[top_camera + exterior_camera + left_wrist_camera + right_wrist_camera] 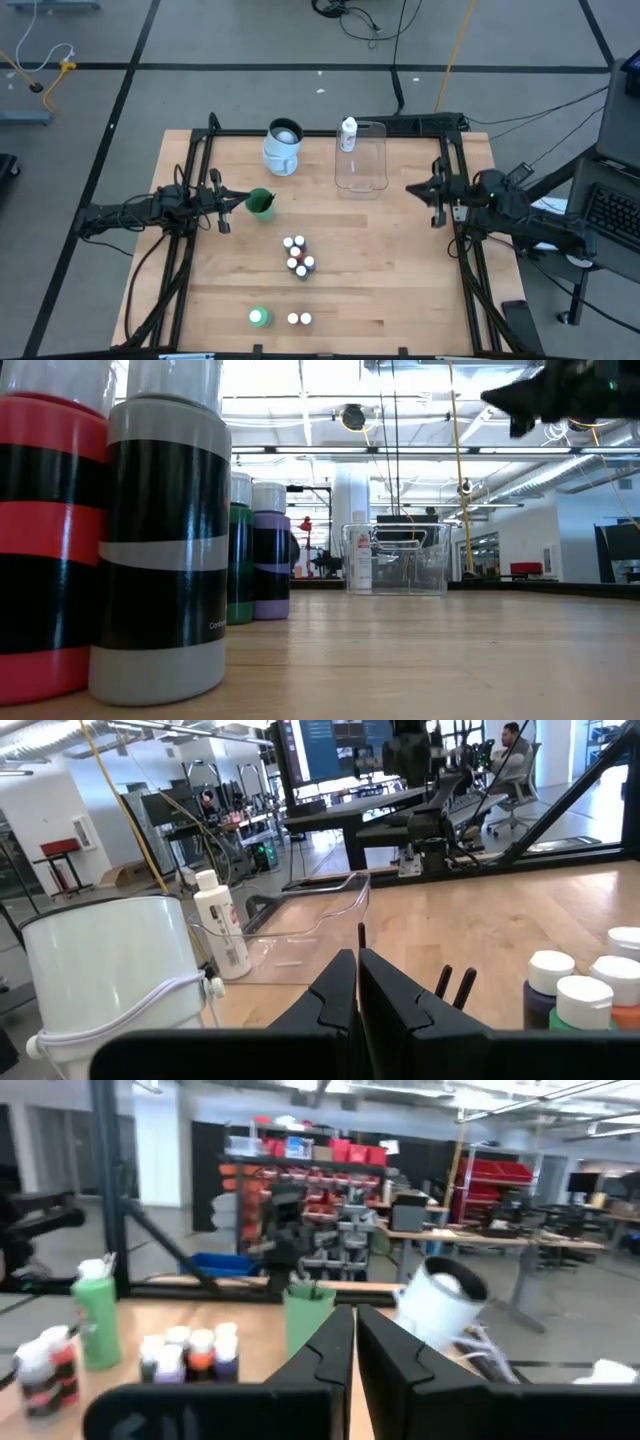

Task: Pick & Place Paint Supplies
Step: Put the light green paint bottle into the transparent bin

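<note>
Both tools were pressed together and held nothing: the left tool [243,197] beside the green cup [261,204], the right tool [412,187] near the clear tray [362,180]. The small paint bottles [298,255] stood clustered mid-bench [400,290]; the white bottle [348,134] apparently stood inside the tray.

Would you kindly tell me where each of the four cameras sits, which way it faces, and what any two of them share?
High view: overhead, straight down on the wooden table; left gripper and right gripper both shut and empty.
Low view: at table-top height, past small paint bottles toward the clear tray; an arm shows at the upper right.
Left wrist view: over its shut fingers, toward the white cup and tray.
Right wrist view: over its shut fingers, toward the green cup.
Shared: the tray's white bottle shows in the high, low and left wrist views.
</note>
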Robot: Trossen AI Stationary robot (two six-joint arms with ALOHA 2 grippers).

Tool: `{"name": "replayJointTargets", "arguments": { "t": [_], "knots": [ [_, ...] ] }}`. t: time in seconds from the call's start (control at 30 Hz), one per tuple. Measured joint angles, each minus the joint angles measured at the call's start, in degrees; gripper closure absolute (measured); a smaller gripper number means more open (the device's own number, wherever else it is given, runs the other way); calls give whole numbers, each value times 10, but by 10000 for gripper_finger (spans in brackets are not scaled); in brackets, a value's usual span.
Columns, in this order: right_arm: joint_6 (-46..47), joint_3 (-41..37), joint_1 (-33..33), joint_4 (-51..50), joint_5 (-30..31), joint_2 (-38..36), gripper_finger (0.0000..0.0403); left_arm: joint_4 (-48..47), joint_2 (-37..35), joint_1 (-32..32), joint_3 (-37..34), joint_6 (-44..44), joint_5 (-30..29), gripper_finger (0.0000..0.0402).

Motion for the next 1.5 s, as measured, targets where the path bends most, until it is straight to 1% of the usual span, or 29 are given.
{"name": "replayJointTargets", "arguments": {
  "t": [0.1,0.23,0.33,0.5,0.7,0.77,0.97,1.13,1.33,1.4,1.5],
  "knots": [
    [-4,-59,0,46,14,-26,401,0,0,0,0,1,0,380],
    [24,-120,0,168,11,-36,401,0,0,0,0,-3,0,380],
    [24,-148,0,187,13,-34,402,0,0,0,0,-3,2,380],
    [-1,-155,0,144,13,-29,402,0,0,0,0,-15,4,380],
    [-16,-156,0,147,13,-22,402,0,0,0,0,-16,-1,380],
    [-25,-156,0,140,13,-18,402,0,0,0,0,-26,-10,380],
    [-57,-157,0,162,13,-7,399,3,0,0,0,-63,-21,380],
    [-48,-158,0,156,13,-7,399,21,0,0,0,-129,-70,380],
    [-42,-177,0,154,11,-7,399,12,0,-1,0,-174,-72,380],
    [-31,-178,0,139,10,-7,399,13,0,-1,0,-192,-69,380],
    [-25,-178,-1,131,-19,-5,399,23,0,-1,0,-196,-69,380]
  ]
}}
